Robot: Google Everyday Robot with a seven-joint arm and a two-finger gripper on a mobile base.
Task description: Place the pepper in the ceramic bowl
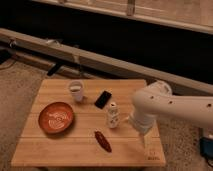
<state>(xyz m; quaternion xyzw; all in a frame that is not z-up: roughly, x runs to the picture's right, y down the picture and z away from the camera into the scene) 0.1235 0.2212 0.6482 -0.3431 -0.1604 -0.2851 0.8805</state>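
Note:
The dark red pepper [103, 141] lies on the wooden table [60, 150] near the front, right of centre. The orange-red ceramic bowl [56, 117] with whitish swirls sits at the table's left, apart from the pepper. My gripper [142, 136] hangs from the white arm [170, 107] over the table's right side, to the right of the pepper and well above the surface. It holds nothing that I can see.
A small white cup [76, 91] stands at the back left of centre. A black phone [103, 99] lies at the back middle. A small white bottle [113, 115] stands between the phone and the pepper, just left of my arm. Dark wall and rail behind.

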